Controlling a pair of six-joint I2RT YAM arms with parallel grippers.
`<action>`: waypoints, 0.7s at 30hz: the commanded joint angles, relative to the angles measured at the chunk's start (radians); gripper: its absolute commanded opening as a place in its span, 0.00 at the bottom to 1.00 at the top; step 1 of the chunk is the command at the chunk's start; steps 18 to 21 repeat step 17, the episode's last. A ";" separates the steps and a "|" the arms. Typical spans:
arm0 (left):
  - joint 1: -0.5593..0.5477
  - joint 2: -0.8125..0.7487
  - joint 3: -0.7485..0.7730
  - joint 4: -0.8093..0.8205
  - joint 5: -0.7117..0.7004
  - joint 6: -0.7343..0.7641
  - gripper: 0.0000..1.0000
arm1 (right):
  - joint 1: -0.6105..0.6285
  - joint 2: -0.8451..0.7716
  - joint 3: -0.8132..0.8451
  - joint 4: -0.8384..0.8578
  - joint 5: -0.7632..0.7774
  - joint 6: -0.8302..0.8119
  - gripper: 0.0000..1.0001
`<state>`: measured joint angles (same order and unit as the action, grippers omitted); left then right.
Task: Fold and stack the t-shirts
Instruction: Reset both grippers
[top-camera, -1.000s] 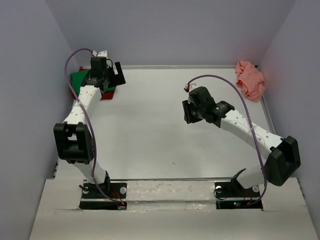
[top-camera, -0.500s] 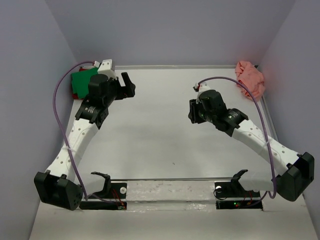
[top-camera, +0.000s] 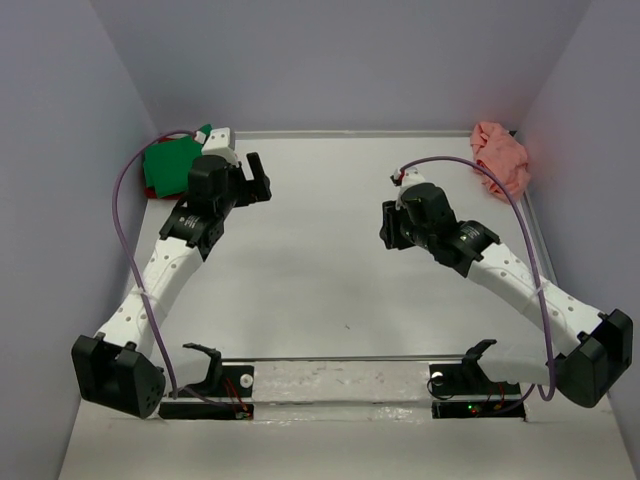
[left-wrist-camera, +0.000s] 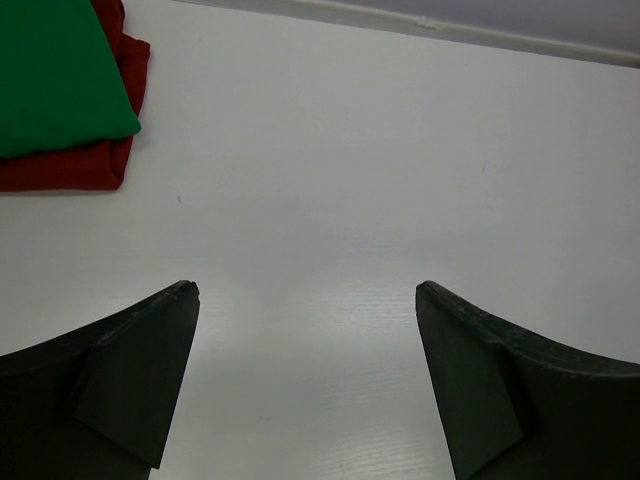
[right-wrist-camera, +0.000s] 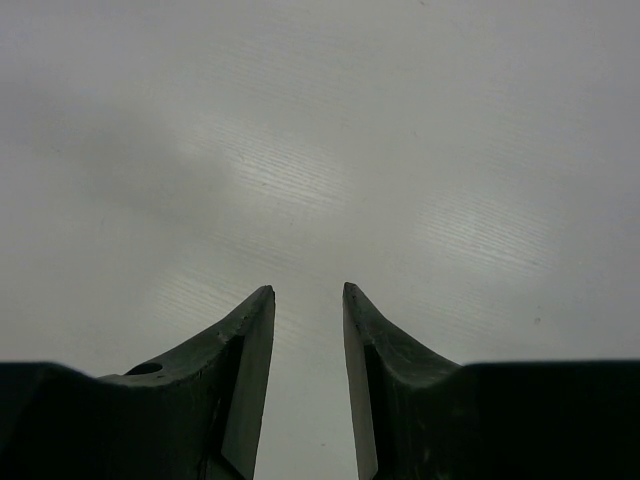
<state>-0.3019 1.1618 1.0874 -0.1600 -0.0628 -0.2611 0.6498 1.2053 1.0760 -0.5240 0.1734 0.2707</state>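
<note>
A folded bright green t-shirt (top-camera: 166, 164) lies on a folded dark red t-shirt (left-wrist-camera: 55, 172) at the table's far left corner; the left wrist view shows the green one (left-wrist-camera: 58, 78) at top left. The salmon pink t-shirt (top-camera: 500, 158) sits crumpled at the far right corner. My left gripper (top-camera: 260, 176) (left-wrist-camera: 307, 300) hangs wide open over bare table just right of the stack, holding nothing. My right gripper (top-camera: 387, 229) (right-wrist-camera: 308, 290) hovers over the table's middle right, well short of the pink t-shirt, with its fingers a narrow gap apart and nothing between them.
Grey-violet walls close the white table (top-camera: 310, 260) in on the left, back and right. A raised lip runs along the far edge (left-wrist-camera: 420, 22). Purple cables loop above both arms.
My left arm has pulled back from the green and red stack toward the table's middle, gripper still wide open. My right arm has risen slightly.
</note>
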 joint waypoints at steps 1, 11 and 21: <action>-0.009 0.030 0.002 0.020 -0.031 -0.001 0.99 | 0.010 0.010 0.007 0.012 0.021 0.007 0.40; -0.011 0.027 -0.003 0.019 -0.051 0.014 0.99 | 0.010 0.020 0.018 0.010 0.061 0.002 0.40; -0.013 0.024 -0.007 0.019 -0.051 0.019 0.99 | 0.010 0.034 0.006 0.018 0.066 0.013 0.39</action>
